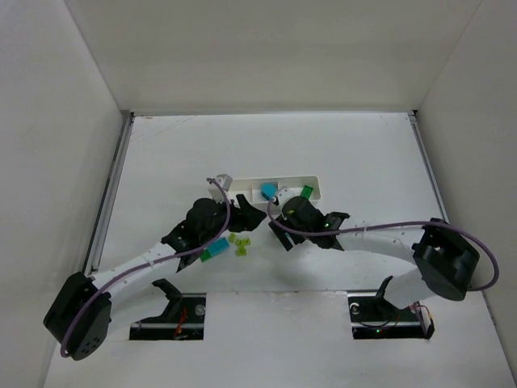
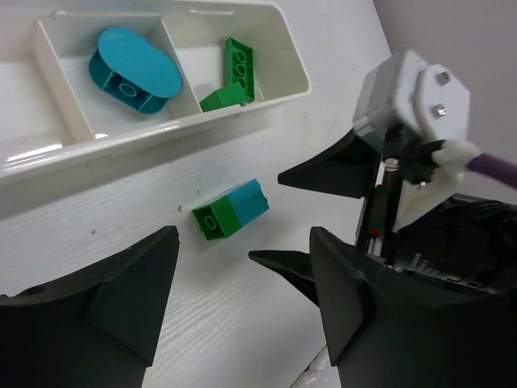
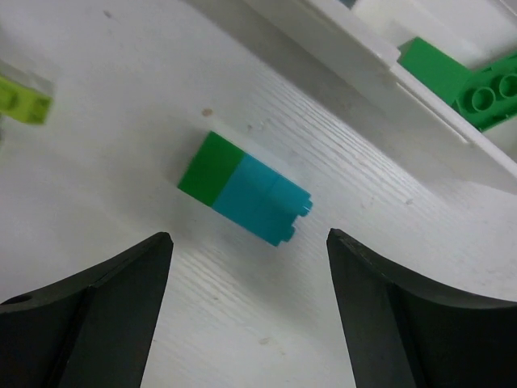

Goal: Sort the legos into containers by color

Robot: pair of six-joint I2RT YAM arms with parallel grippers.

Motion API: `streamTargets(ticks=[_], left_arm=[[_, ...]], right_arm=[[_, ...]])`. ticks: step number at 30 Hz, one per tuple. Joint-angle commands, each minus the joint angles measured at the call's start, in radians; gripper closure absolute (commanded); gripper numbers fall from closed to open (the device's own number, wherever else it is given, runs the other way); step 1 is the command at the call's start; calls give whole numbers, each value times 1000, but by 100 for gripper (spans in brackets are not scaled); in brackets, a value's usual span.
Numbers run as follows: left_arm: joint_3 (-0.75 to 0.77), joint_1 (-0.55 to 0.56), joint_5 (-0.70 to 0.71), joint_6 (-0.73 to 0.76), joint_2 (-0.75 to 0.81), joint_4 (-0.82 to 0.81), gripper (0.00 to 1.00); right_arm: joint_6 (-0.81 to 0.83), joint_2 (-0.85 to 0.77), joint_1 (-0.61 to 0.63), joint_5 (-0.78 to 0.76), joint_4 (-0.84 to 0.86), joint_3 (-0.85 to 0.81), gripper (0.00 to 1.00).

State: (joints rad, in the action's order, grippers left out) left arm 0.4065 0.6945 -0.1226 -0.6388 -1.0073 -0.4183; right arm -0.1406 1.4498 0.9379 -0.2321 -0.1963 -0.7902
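In the overhead view the left gripper sits just left of centre, at the near edge of the white tray. Its jaws stand open and hold nothing. Lower down, beside the left arm, a cyan and green piece lies on the bench. Just right of it is a small cluster of yellow-green bricks.

In the left wrist view a joined brick, dark green at one end and cyan at the other, lies on the bench near frame centre. It is ahead of the open jaws and near the tray's front wall, touching neither. It is not the same piece seen beside the arm from overhead.

Inside the tray, the middle compartment holds a cyan oval piece, and the compartment to its right holds a dark green brick.

The right gripper is just right of centre overhead. Its jaws are open and empty. In the right wrist view the joined brick lies at frame centre ahead of them, apart from both fingers.
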Motion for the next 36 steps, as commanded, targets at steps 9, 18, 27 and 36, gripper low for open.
streamTargets(ticks=[9, 18, 27, 36], left_arm=[[17, -53, -65, -15, 50, -20, 37], [2, -79, -65, -19, 91, -10, 38], [-5, -120, -61, -36, 144, -5, 39], [-12, -138, -65, -55, 165, -5, 39]], right_arm=[[194, 102, -20, -13, -38, -99, 16], [230, 175, -57, 102, -2, -152, 21], [151, 93, -52, 227, 63, -80, 40], [90, 127, -6, 177, 116, -23, 36]])
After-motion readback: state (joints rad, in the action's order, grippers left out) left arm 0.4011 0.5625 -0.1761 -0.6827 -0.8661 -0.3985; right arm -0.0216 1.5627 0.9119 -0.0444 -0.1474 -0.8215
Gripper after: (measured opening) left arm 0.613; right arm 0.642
